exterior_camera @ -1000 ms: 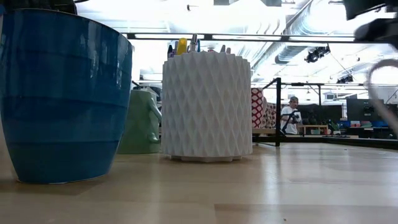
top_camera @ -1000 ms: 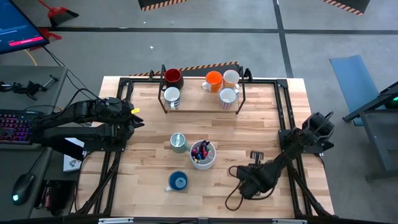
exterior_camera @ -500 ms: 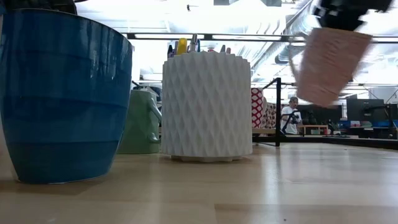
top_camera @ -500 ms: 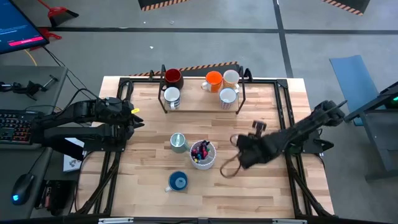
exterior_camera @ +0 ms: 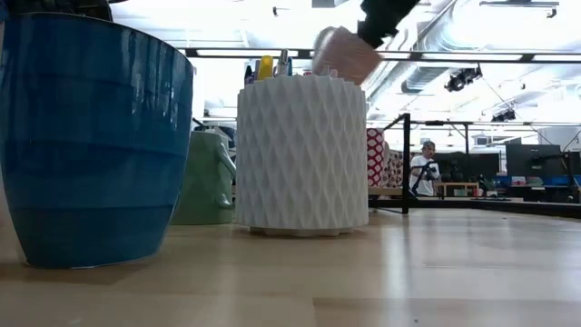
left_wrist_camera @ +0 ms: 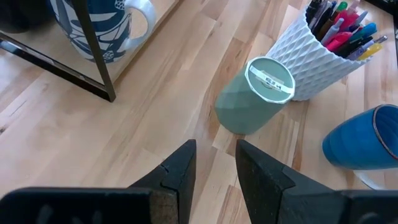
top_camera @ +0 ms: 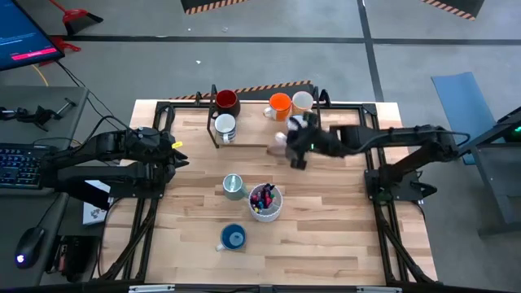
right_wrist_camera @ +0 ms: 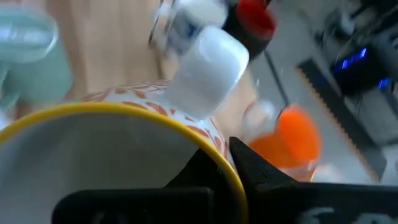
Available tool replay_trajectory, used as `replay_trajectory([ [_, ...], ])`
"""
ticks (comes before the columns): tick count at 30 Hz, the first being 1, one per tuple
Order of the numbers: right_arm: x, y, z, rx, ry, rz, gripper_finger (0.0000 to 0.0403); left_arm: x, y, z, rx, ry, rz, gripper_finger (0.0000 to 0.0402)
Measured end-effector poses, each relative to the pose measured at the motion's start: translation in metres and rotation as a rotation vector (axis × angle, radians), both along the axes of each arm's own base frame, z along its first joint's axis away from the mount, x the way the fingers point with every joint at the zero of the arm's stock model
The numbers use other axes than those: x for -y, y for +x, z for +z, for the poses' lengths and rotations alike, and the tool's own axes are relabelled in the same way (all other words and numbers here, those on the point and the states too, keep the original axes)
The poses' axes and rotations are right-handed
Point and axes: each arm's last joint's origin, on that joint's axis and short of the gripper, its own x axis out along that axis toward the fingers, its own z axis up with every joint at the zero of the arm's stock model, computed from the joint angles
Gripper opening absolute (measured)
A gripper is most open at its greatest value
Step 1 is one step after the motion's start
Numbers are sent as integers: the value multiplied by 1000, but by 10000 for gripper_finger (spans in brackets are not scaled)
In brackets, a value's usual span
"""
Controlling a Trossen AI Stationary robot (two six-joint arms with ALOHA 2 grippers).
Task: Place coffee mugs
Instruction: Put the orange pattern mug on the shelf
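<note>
Yellow-rimmed patterned mug (right_wrist_camera: 118, 143) was clamped by its rim in the right gripper (top_camera: 295, 143), carried tilted above the rack (top_camera: 244, 145), presumably for placing; left gripper (left_wrist_camera: 214, 168) stood parted

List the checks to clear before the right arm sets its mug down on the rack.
1. Grip: right gripper is shut on the rim of the yellow-rimmed mug. Ok.
2. Position: in the high view the right gripper is at the rack's front right, over the white mug there. Ok.
3. Free spot on the rack: red mug, orange mug, cream mug and patterned mug already sit there; the gap under the carried mug is hidden. Cannot tell.
4. Mug attitude: tilted in the low view. Not ok.
5. Left gripper: open, away from the rack. Ok.
</note>
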Motion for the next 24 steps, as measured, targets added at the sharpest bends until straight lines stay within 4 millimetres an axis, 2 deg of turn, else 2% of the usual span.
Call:
replay_trajectory([
  [5, 36, 10, 14, 150, -63, 51, 0, 0, 0, 0, 0, 0, 0, 104],
  [11, 65, 23, 15, 228, -110, 103, 0, 0, 0, 0, 0, 0, 0, 104],
  [17, 89, 44, 22, 183, -111, 90, 0, 0, 0, 0, 0, 0, 0, 104],
  [24, 117, 70, 40, 17, -4, 98, 0, 0, 0, 0, -1, 0, 0, 104],
])
